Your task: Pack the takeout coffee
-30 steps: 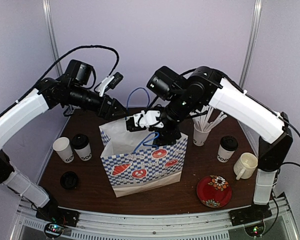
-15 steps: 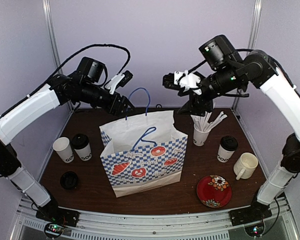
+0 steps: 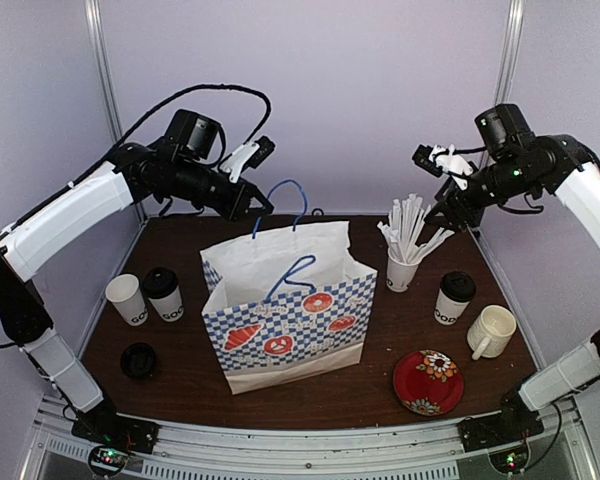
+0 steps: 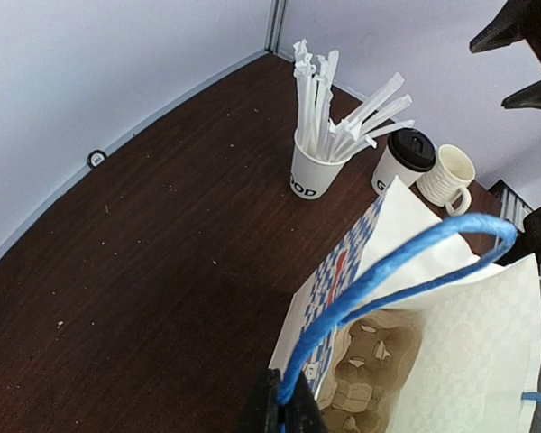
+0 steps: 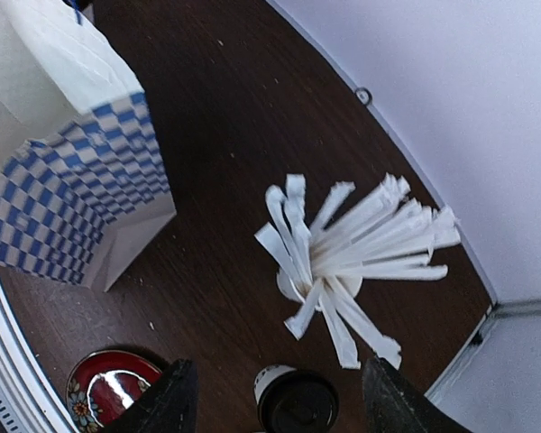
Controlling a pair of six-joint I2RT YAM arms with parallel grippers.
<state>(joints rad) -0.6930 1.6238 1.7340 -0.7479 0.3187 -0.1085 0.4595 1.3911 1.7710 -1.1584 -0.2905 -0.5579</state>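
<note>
paper bag [image 3: 285, 320], upright on surface [image 3: 180, 385]: rear blue handle [image 4: 388, 262] pinched tight in left gripper [image 4: 284, 410], seemingly to hold its mouth open; right gripper [image 3: 438, 160] empty, fingers apart, above stirrer cup [image 3: 402, 270]; takeout coffee cups [image 3: 163, 293] unpacked either side of bag.

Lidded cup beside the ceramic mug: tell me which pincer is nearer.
Right. The right pincer hangs open above the lidded cup, near the stirrers; the left pincer is far across the bag, shut on its blue handle.
</note>
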